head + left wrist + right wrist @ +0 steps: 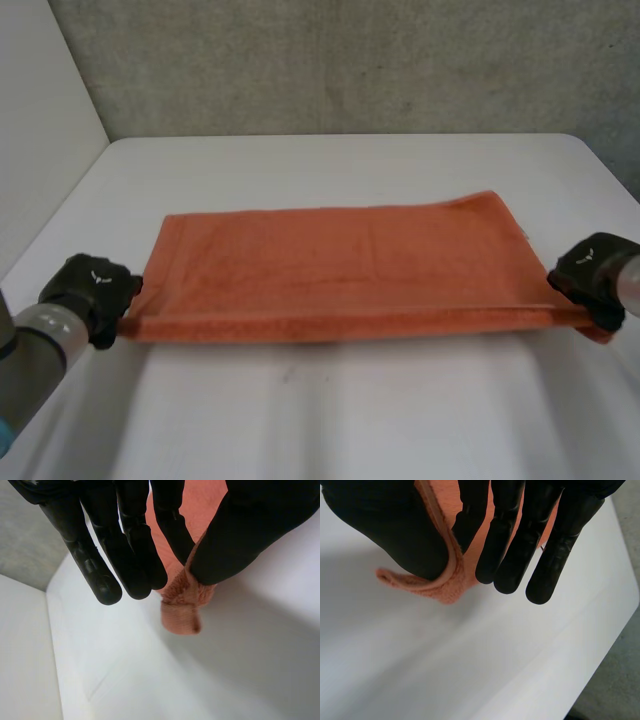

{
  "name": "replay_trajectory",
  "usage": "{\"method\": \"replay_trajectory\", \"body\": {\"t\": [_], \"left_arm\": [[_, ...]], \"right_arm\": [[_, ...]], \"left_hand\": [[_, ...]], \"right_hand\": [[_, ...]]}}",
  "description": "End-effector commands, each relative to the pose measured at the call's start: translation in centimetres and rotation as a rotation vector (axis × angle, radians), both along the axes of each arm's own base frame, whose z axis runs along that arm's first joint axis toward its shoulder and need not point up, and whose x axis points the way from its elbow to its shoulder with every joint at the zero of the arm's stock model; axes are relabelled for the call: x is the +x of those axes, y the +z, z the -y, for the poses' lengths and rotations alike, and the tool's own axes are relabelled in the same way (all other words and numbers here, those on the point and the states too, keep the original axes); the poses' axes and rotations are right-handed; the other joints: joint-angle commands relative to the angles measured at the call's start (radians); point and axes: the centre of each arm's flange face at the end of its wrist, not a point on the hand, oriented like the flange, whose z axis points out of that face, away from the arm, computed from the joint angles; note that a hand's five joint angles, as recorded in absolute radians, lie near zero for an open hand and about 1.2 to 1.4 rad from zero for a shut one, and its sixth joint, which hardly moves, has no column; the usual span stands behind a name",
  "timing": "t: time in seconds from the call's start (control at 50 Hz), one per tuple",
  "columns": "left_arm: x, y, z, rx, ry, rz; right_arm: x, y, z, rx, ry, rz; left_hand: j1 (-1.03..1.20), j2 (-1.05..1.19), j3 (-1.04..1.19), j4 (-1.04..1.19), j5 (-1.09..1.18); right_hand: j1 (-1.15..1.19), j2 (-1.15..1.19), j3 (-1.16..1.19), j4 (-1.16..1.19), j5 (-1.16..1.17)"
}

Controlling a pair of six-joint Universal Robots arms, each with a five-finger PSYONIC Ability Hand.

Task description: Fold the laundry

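Towel (pixel 340 260), pinched at near corners by left hand (pixel 92 288) and right hand (pixel 592 275), should be carried level to its far edge.

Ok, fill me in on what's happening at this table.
The robot is folding laundry: an orange towel is spread on the white table. The left hand pinches the towel's near left corner between thumb and fingers, and the right hand pinches the near right corner the same way. The near edge is stretched between them and looks slightly raised, while the far part lies flat.
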Motion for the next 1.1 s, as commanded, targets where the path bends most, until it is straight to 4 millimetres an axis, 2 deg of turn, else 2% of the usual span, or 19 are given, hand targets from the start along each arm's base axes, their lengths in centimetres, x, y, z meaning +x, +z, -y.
{"method": "replay_trajectory", "body": {"t": [0.02, 0.14, 0.24, 0.32, 0.34, 0.36, 0.4, 0.42, 0.44, 0.46, 0.48, 0.5, 0.52, 0.56, 0.64, 0.72, 0.86, 0.98, 1.1], "left_arm": [[-0.5, 1.1, 0.4, -0.053, -0.058, 0.012], [-1.6, -0.5, 3.0, -0.097, -0.075, 0.008], [-3.7, -2.5, 6.8, -0.16, -0.108, -0.001], [-5.0, -3.1, 10.4, -0.229, -0.118, -0.01], [-5.5, -2.3, 12.0, -0.283, -0.117, -0.019], [-5.5, -2.3, 12.0, -0.284, -0.117, -0.019], [-6.3, 0.3, 14.4, -0.398, -0.112, -0.044], [-6.3, 0.3, 14.4, -0.399, -0.112, -0.044], [-6.6, 3.3, 15.9, -0.513, -0.097, -0.071], [-6.6, 3.3, 15.9, -0.514, -0.097, -0.071], [-6.9, 6.2, 17.0, -0.63, -0.085, -0.108], [-7.0, 9.9, 17.6, -0.775, -0.075, -0.163], [-7.0, 9.9, 17.6, -0.777, -0.074, -0.164], [-6.6, 16.8, 17.2, -1.061, -0.049, -0.305], [-5.8, 20.1, 16.3, -1.222, -0.033, -0.387], [-5.6, 17.4, 15.6, -1.114, -0.032, -0.374], [-5.4, 10.0, 15.2, -0.865, -0.021, -0.366], [-5.2, 3.5, 14.1, -0.681, -0.009, -0.328], [-4.7, -0.9, 12.7, -0.55, 0.001, -0.294]], "right_arm": [[-0.1, -0.3, 0.4, -0.04, 0.023, -0.011], [0.1, -2.7, 3.9, -0.123, 0.018, -0.012], [0.8, -5.6, 6.4, -0.16, 0.029, -0.01], [3.0, -4.7, 9.1, -0.274, 0.053, -0.001], [3.5, -3.9, 9.7, -0.316, 0.048, 0.007], [3.9, -3.0, 10.4, -0.36, 0.04, 0.018], [4.6, 1.2, 12.5, -0.533, -0.016, 0.085], [4.7, 1.2, 12.5, -0.534, -0.016, 0.085], [4.9, 2.7, 13.0, -0.595, -0.032, 0.118], [5.4, 6.2, 13.8, -0.727, -0.056, 0.208], [5.8, 9.6, 14.0, -0.845, -0.062, 0.302], [5.8, 9.6, 14.0, -0.846, -0.062, 0.303], [5.7, 11.6, 13.8, -0.909, -0.067, 0.361], [5.2, 19.2, 11.1, -1.13, -0.037, 0.585], [5.3, 20.8, 9.0, -1.191, 0.041, 0.675], [5.7, 17.5, 9.0, -1.091, 0.069, 0.644], [6.1, 12.2, 8.8, -0.945, 0.07, 0.579], [6.4, 4.0, 9.4, -0.724, 0.071, 0.526], [6.4, -2.6, 8.6, -0.51, 0.056, 0.499]], "left_hand": [[0.312, 0.194, 0.197, 0.2, 0.222], [0.312, 0.194, 0.197, 0.2, 0.222], [0.312, 0.194, 0.197, 0.2, 0.222], [0.312, 0.194, 0.197, 0.2, 0.222], [0.312, 0.194, 0.197, 0.2, 0.222], [0.312, 0.194, 0.197, 0.2, 0.222], [0.312, 0.194, 0.197, 0.2, 0.222], [0.312, 0.194, 0.197, 0.2, 0.222], [0.312, 0.194, 0.197, 0.2, 0.222], [0.312, 0.194, 0.197, 0.2, 0.222], [0.312, 0.194, 0.197, 0.2, 0.222], [0.312, 0.194, 0.197, 0.2, 0.222], [0.312, 0.194, 0.197, 0.2, 0.222], [0.312, 0.194, 0.197, 0.2, 0.222], [0.312, 0.194, 0.197, 0.2, 0.222], [0.312, 0.194, 0.197, 0.2, 0.222], [0.312, 0.194, 0.197, 0.2, 0.222], [0.312, 0.194, 0.197, 0.2, 0.222], [0.312, 0.194, 0.197, 0.2, 0.222]], "right_hand": [[0.414, 0.219, 0.209, 0.203, 0.224], [0.414, 0.219, 0.209, 0.203, 0.224], [0.414, 0.219, 0.209, 0.203, 0.224], [0.414, 0.219, 0.209, 0.203, 0.224], [0.414, 0.219, 0.209, 0.203, 0.224], [0.414, 0.219, 0.209, 0.203, 0.224], [0.414, 0.219, 0.209, 0.203, 0.224], [0.414, 0.219, 0.209, 0.203, 0.224], [0.414, 0.219, 0.209, 0.203, 0.224], [0.414, 0.219, 0.209, 0.203, 0.224], [0.414, 0.219, 0.209, 0.203, 0.224], [0.414, 0.219, 0.209, 0.203, 0.224], [0.414, 0.219, 0.209, 0.203, 0.224], [0.414, 0.219, 0.209, 0.203, 0.224], [0.414, 0.219, 0.209, 0.203, 0.224], [0.414, 0.219, 0.209, 0.203, 0.224], [0.414, 0.219, 0.209, 0.203, 0.224], [0.414, 0.219, 0.209, 0.203, 0.224], [0.414, 0.219, 0.209, 0.203, 0.224]]}}
